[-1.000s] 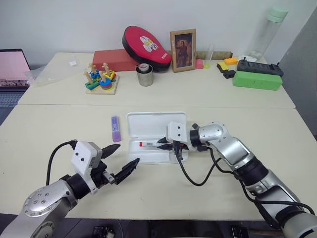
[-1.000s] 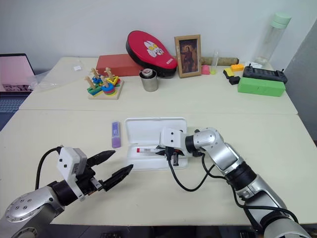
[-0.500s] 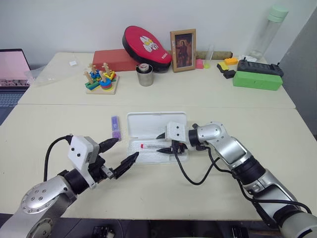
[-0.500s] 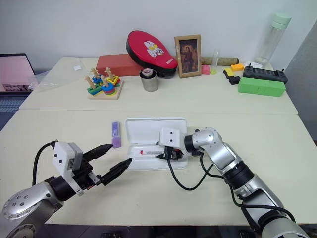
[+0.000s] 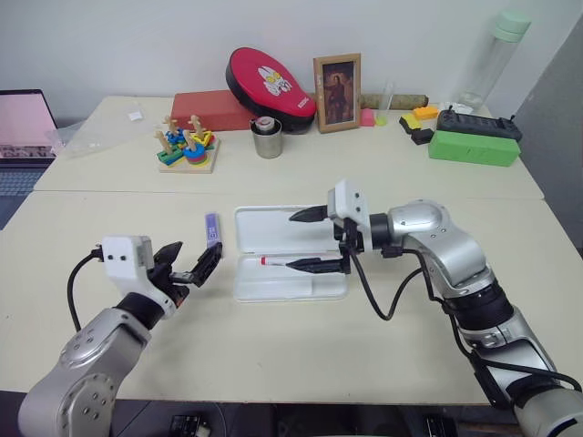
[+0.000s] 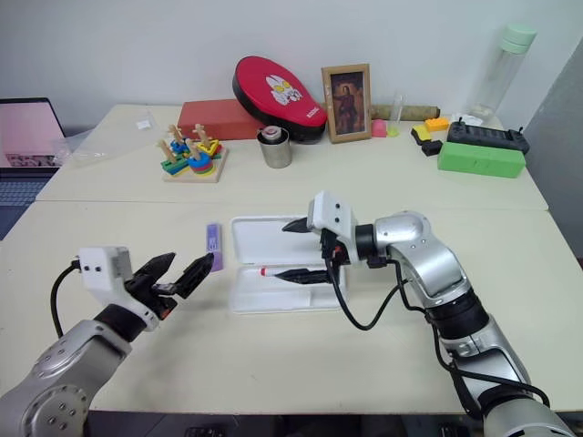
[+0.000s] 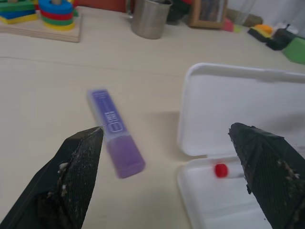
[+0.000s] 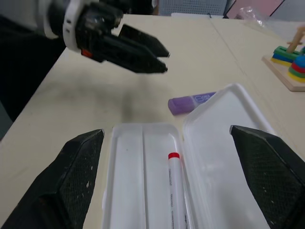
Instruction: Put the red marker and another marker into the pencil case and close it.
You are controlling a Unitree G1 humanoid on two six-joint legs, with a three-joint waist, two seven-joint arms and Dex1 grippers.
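The red marker (image 5: 284, 264) lies lengthwise in the near half of the open pencil case (image 5: 290, 251), red end plug toward the robot's left. The right gripper (image 5: 314, 240) hovers above it, fingers spread, pointing left. The purple marker (image 5: 212, 234) (printing probably there, unreadable) lies beside the case, its long axis running away from the robot; the left gripper (image 5: 187, 265), spread, aims at it.

You see the pencil case (image 5: 290, 238) lying open on the desk (image 5: 273, 346), with the red marker (image 5: 278, 262) in its near half. The right gripper (image 5: 304, 240) hangs above the case, fingers (image 5: 305, 216) spread wide, one over the lid and one over the marker. The purple marker (image 5: 212, 232) lies on the desk just left of the case. Your left gripper (image 5: 187, 264) hovers near it, fingers apart, touching nothing.
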